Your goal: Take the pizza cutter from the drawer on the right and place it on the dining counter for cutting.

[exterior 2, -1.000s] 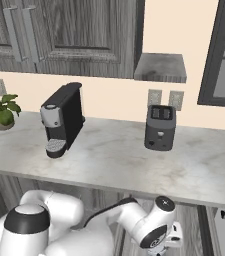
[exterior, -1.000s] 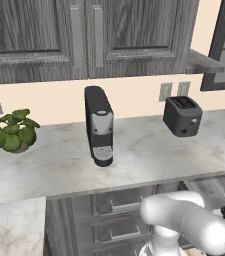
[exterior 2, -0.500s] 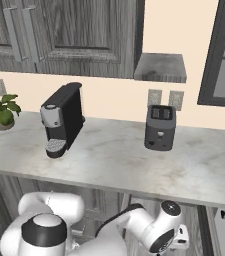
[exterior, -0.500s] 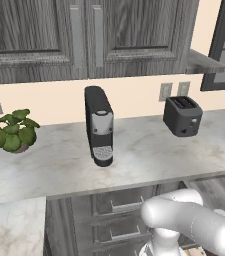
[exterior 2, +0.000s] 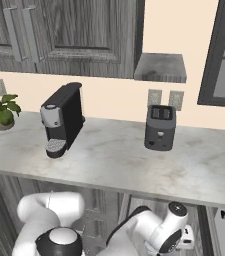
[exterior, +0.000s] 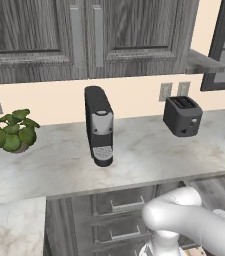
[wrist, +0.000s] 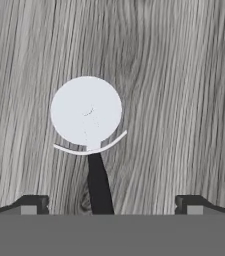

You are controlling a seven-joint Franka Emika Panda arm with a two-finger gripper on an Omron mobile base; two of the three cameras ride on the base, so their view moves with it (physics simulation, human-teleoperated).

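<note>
The pizza cutter (wrist: 86, 112) lies flat on a grey wood-grain surface (wrist: 184, 70), which I take for the drawer's bottom. In the hand view its round white wheel is at the centre left and its black handle (wrist: 99, 187) runs down toward my hand. My gripper (wrist: 111, 206) hangs open right above it, the fingertips (wrist: 30, 205) wide apart on either side of the handle and not touching it. The hand (exterior 2: 183, 237) sits low under the worktop's edge at the right. The dining counter is out of view.
A long marble worktop (exterior: 149, 155) with a beige backsplash carries a potted plant (exterior: 13, 131), a black coffee machine (exterior: 99, 126) and a dark toaster (exterior: 183, 116). Below its edge are drawer fronts with silver handles (exterior: 126, 204). Grey cabinets (exterior: 84, 35) hang above.
The wrist has sunk lower and slightly to the right below the worktop's edge. Everything on the worktop is unmoved.
</note>
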